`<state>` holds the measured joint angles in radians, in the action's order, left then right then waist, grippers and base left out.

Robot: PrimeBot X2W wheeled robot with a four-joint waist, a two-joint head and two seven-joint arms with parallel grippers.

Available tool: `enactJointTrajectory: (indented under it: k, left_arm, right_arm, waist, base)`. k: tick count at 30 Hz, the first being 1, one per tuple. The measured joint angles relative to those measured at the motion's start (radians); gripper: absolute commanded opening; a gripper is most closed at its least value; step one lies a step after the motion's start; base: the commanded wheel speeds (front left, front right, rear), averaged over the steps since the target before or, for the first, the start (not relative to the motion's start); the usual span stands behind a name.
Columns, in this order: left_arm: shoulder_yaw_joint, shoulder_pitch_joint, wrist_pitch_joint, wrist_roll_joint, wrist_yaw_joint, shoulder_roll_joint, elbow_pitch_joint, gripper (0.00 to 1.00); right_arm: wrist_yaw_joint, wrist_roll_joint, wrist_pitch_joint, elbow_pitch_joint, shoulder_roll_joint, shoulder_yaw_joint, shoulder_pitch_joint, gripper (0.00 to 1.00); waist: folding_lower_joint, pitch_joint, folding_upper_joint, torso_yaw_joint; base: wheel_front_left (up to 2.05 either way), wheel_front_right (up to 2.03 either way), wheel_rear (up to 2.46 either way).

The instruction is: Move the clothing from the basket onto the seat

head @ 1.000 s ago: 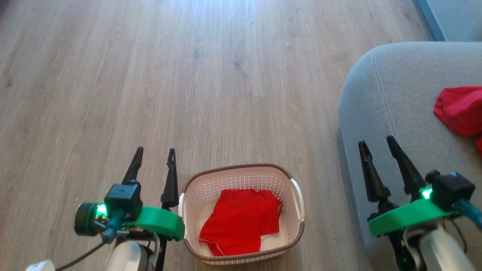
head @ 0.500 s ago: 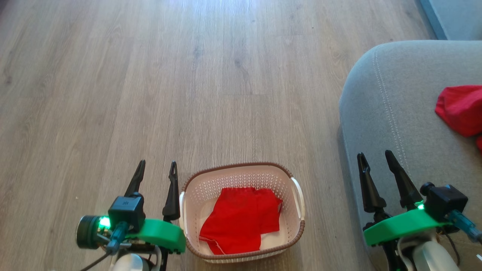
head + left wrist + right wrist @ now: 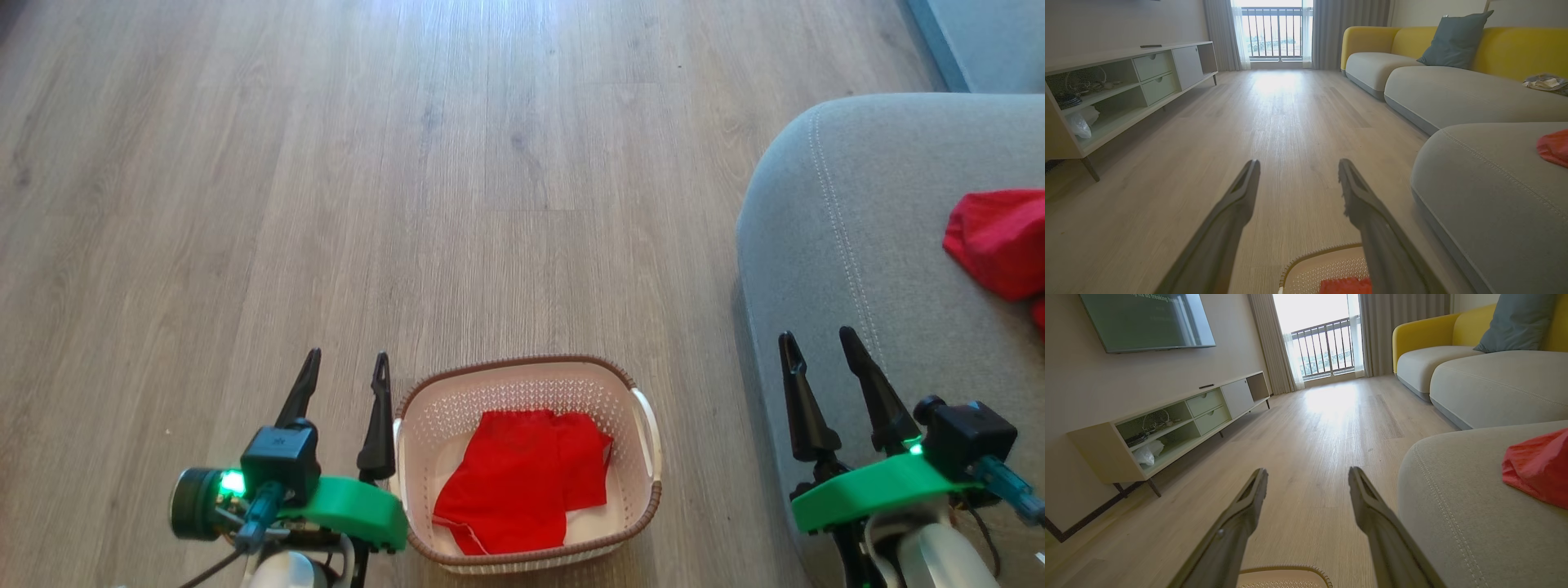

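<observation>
You have the wood floor [image 3: 490,163] running away beyond the basket [image 3: 522,369], and everything else stands on it. To the right of the basket, with a strip of bare floor between them, is the grey seat [image 3: 849,245]. Its rounded corner and its line of pale stitching are turned toward the basket. The basket itself sits on the floor close in front of you, between your two arms. It is cream-white and perforated, with a brown rim and a white handle on its left and right sides. A red garment [image 3: 514,482] lies inside the basket, spread fairly flat over the bottom, with pale plastic showing on either side of it (a thin pale hem shows at its near left corner). A second red garment [image 3: 992,241] is out of the basket and lies bunched on top of the seat. It is well to the basket's right and farther from you than the basket, cut off by the edge of the head view. Your left gripper [image 3: 347,354] hovers just to the left of the basket, outside the rim by the left handle. Its two dark fingers are spread apart with nothing between them and point away over the floor. Your right gripper [image 3: 816,333] is well off to the basket's right, on the seat's side, with its fingers also parted and empty. In the head view those fingers show against the seat's near left edge, apart from the garment lying there.
</observation>
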<state>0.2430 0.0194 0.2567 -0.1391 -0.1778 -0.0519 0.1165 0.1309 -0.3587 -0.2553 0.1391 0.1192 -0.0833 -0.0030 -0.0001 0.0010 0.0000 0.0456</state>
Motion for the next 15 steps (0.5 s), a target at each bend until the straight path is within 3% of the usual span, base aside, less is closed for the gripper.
enactJointTrajectory:
  k: [15]
  left_arm:
    - [0.018, 0.002, 0.000, 0.000, 0.009, 0.000, 0.006, 1.00]
  right_arm:
    - [0.000, 0.014, 0.000, -0.001, 0.000, 0.006, -0.002, 1.00]
  waist:
    - [0.0000, 0.024, 0.0000, -0.016]
  base:
    - [0.00, 0.00, 0.00]
